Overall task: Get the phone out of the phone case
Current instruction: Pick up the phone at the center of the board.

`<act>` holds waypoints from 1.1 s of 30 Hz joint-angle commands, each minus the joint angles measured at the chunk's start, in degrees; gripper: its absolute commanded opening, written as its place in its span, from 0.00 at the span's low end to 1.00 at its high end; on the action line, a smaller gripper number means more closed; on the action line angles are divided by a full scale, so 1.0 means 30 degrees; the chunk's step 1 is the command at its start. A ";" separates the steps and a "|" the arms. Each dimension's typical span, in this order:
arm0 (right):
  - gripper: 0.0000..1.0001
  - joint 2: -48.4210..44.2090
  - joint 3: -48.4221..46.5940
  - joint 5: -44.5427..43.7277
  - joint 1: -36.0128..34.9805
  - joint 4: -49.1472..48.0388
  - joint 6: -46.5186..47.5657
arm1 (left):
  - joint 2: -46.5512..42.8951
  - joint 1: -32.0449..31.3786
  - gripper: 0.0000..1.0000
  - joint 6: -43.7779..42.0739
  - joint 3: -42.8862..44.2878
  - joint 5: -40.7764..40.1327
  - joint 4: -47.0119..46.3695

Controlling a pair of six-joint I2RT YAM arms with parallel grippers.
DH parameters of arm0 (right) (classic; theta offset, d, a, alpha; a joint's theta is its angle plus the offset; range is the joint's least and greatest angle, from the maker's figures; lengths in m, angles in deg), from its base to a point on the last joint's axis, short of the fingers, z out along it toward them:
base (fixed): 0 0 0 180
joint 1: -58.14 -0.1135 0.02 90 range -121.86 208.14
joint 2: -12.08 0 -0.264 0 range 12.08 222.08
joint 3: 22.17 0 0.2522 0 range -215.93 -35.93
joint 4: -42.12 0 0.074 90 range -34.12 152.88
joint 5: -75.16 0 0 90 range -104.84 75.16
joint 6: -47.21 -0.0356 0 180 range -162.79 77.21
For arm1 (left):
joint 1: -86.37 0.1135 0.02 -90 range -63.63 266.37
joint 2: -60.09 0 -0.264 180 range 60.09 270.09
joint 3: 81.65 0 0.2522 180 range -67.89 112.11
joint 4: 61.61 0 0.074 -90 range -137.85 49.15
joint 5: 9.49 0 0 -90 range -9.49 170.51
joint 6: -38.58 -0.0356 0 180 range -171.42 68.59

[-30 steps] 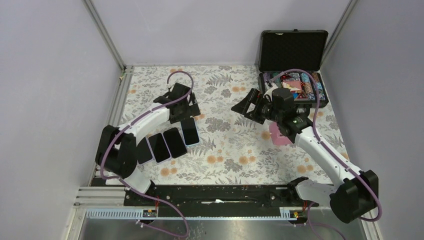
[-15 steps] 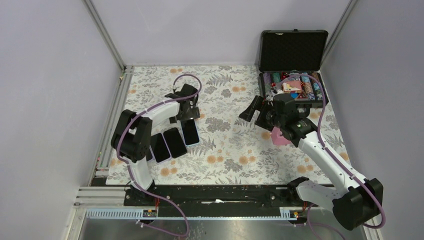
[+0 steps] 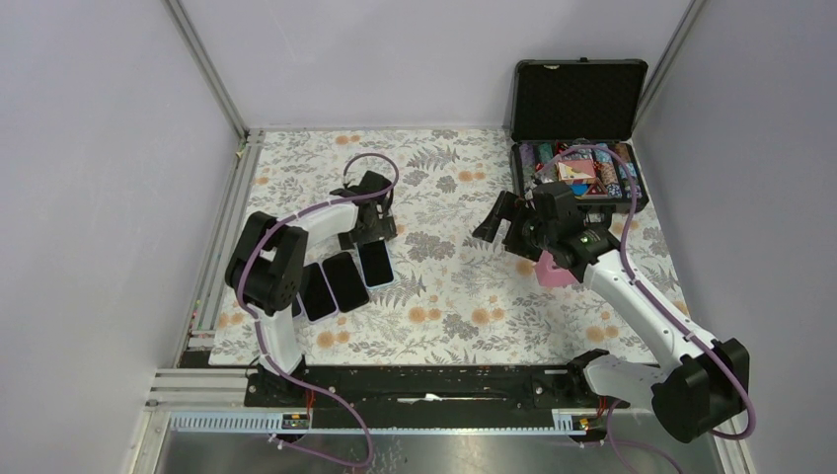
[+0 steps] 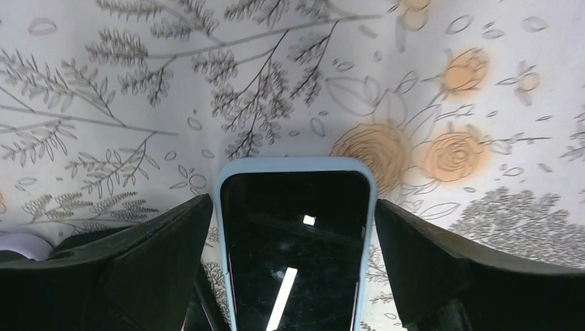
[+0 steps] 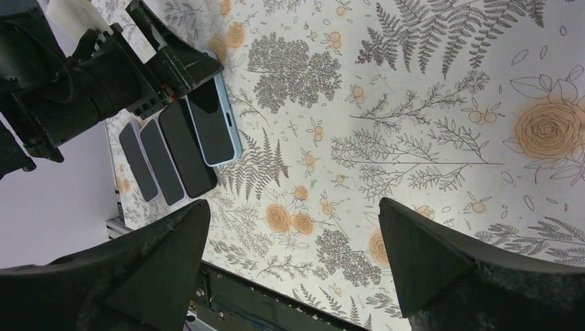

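A glossy black-screened phone in a pale blue rounded case (image 4: 293,241) lies flat on the floral-clothed table (image 4: 103,83). Its top end sits between the spread fingers of the left pincer (image 4: 293,231). A dark phone (image 3: 345,279) lies just beside one long edge, and bare cloth lies beyond the top end. The right pincer (image 5: 291,207) hangs agape and empty above mid-table.

- phone (image 4: 293,255): dark screen up, lying flat on the floral mat (image 4: 207,83), seated in its case.
- phone case (image 4: 294,163): light blue, rim wraps the phone; rightmost beside a row of dark phones (image 3: 336,281).
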 commanded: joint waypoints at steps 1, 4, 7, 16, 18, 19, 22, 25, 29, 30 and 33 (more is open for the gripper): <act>1.00 0.0229 -0.0737 -0.0017 -0.0113 0.0458 0.0210 | -0.0448 -0.0091 0.91 0.1029 -0.1094 0.0257 -0.0023; 1.00 0.0186 -0.0628 -0.0047 -0.0121 0.0484 0.0243 | -0.0384 -0.0355 0.87 0.1059 -0.1460 0.1040 -0.0238; 1.00 0.0191 -0.0547 0.0065 -0.0115 0.0485 0.0222 | -0.0733 -0.0882 0.88 0.0972 -0.1713 0.1042 -0.0120; 1.00 0.0114 0.0055 0.0373 -0.0113 0.0459 0.0076 | -0.1546 -0.1528 0.94 0.2087 -0.3067 0.0934 0.0592; 1.00 0.0091 0.0167 0.0392 -0.0135 0.0454 0.0036 | -0.1712 -0.1642 0.92 0.2318 -0.3263 0.1076 0.0664; 1.00 0.0071 0.0245 0.0414 -0.0116 0.0454 0.0035 | -0.1773 -0.1686 0.91 0.2373 -0.3348 0.1158 0.0669; 1.00 0.0125 0.0319 0.0489 -0.0113 0.0457 -0.0001 | -0.1717 -0.1819 0.85 0.2202 -0.3292 0.1154 0.0558; 1.00 0.0200 0.0307 0.0609 -0.0113 0.0318 0.0003 | -0.1516 -0.1842 0.72 0.1860 -0.2979 0.1296 0.0373; 1.00 0.0127 0.0317 0.0266 -0.0129 0.0333 0.0309 | -0.1665 -0.1814 0.45 0.1526 -0.2438 0.2115 0.0092; 1.00 0.0178 0.0319 0.0223 -0.0115 0.0326 0.0332 | -0.1804 -0.1813 0.39 0.1487 -0.2318 0.2747 -0.0025; 1.00 0.0407 0.0310 0.1138 -0.0113 -0.0203 0.0683 | -0.2595 -0.1806 0.34 0.1689 -0.2056 0.4917 -0.0583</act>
